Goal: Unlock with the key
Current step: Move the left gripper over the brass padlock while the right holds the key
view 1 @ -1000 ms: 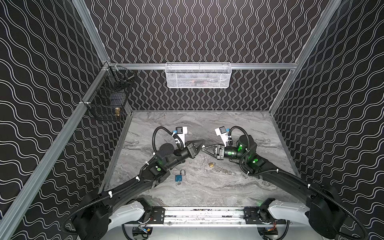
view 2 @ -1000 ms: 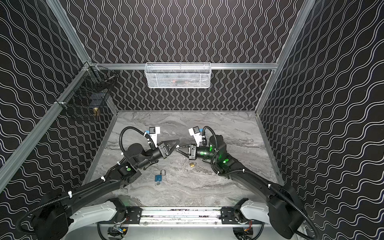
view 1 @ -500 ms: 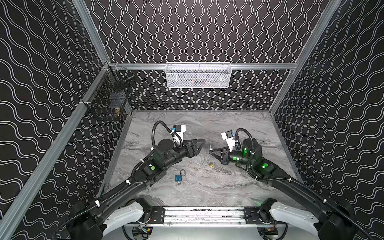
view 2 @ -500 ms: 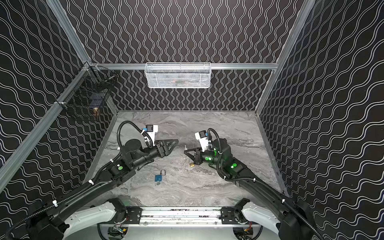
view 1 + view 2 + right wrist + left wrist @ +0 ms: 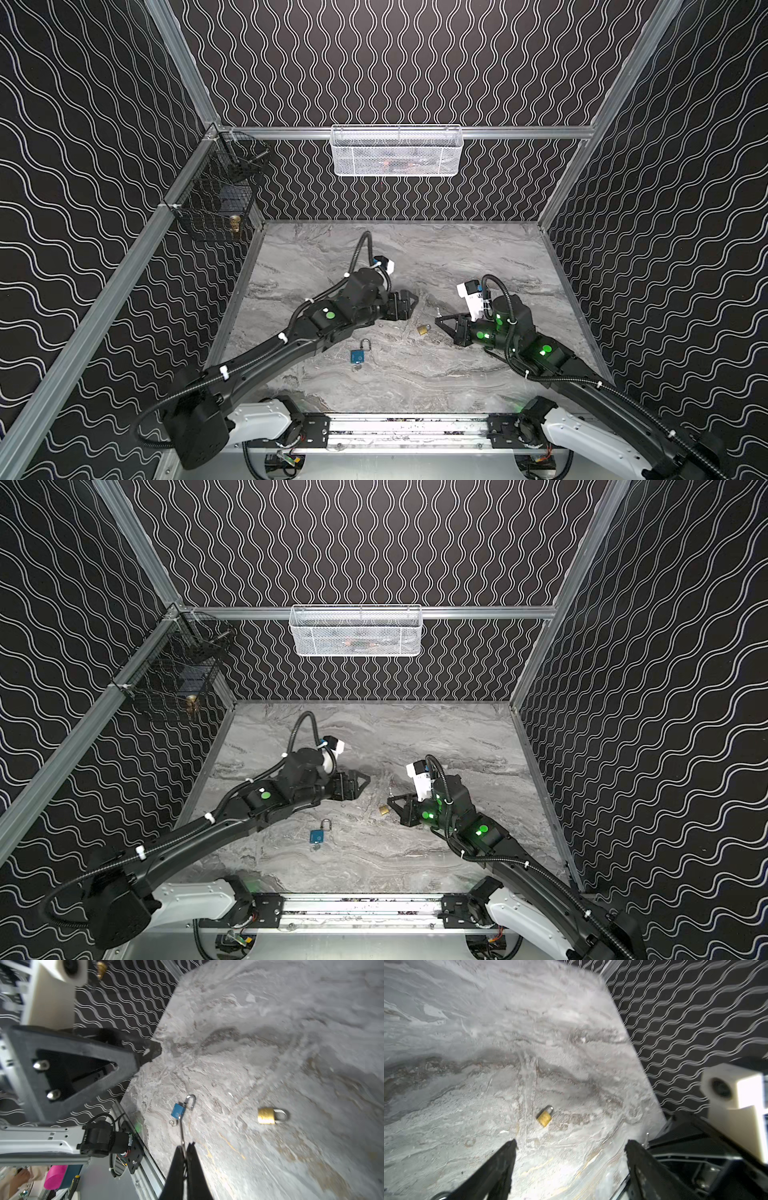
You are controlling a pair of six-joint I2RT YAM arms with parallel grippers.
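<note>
A brass padlock (image 5: 423, 329) (image 5: 383, 810) (image 5: 544, 1116) (image 5: 268, 1115) lies flat on the marble table with its shackle closed. It sits between the two grippers, nearer the right one. My right gripper (image 5: 438, 321) (image 5: 390, 801) (image 5: 185, 1147) is shut on a thin silver key (image 5: 182, 1134) (image 5: 437, 310), whose blade sticks out past the fingertips. My left gripper (image 5: 411, 301) (image 5: 363, 781) (image 5: 571, 1145) hovers open and empty, a short way left of the brass padlock. A blue padlock (image 5: 356, 355) (image 5: 318, 836) (image 5: 177, 1110) lies nearer the front, with a small ring at its base.
A white mesh basket (image 5: 397, 151) hangs on the back wall. A black wire basket (image 5: 216, 203) holding a brass item is fixed to the left wall rail. An aluminium rail (image 5: 407, 428) runs along the table's front edge. Patterned walls enclose three sides.
The two grippers, nearly tip to tip a second ago, have drawn apart. The left gripper has opened wide. The right arm has pulled back to the right, still shut on the key.
</note>
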